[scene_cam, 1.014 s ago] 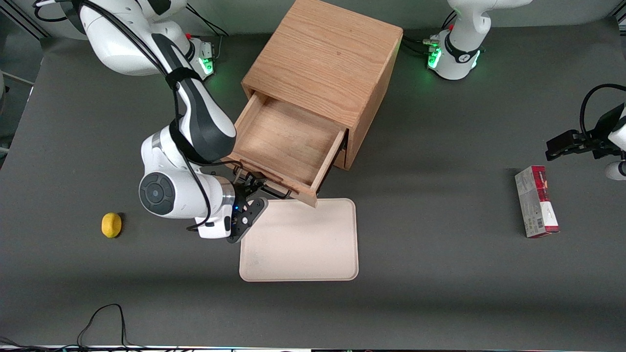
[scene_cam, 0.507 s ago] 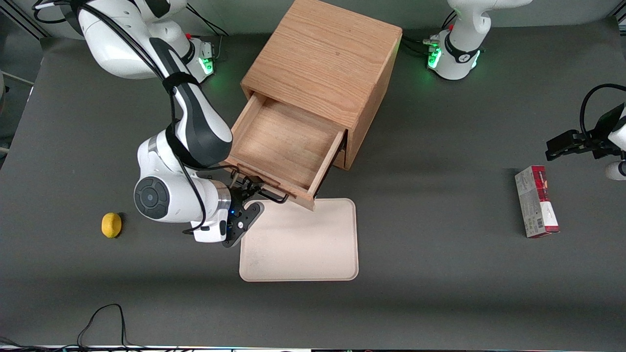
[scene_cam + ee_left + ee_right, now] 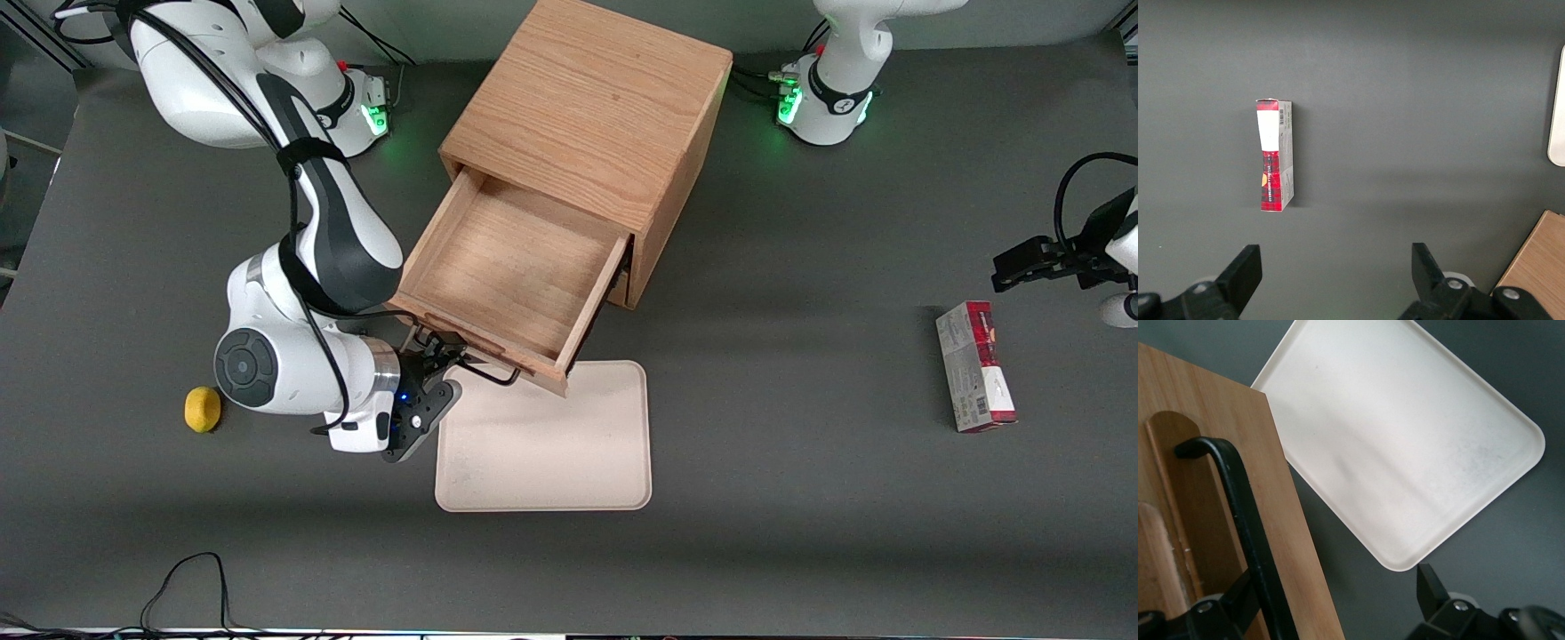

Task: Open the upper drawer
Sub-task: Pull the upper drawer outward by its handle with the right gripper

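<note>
The upper drawer (image 3: 516, 267) of the oak cabinet (image 3: 587, 107) stands pulled far out, its shallow tray body bare inside. Its thin black wire handle (image 3: 484, 372) is on the drawer front, above the edge of the tray. My right gripper (image 3: 436, 366) is at the handle's end nearest the working arm. In the right wrist view the gripper (image 3: 1335, 603) is open, with the handle (image 3: 1238, 500) and the drawer front (image 3: 1295, 540) lying just inside one finger; the other fingertip (image 3: 1430, 585) is well apart over the dark table.
A cream tray (image 3: 551, 444) lies in front of the drawer, partly under its front; it also shows in the right wrist view (image 3: 1405, 440). A yellow lemon (image 3: 203, 409) lies toward the working arm's end. A red box (image 3: 973, 364) lies toward the parked arm's end.
The gripper has moved nearer the front camera and toward the working arm's end, and the drawer has slid farther out with it.
</note>
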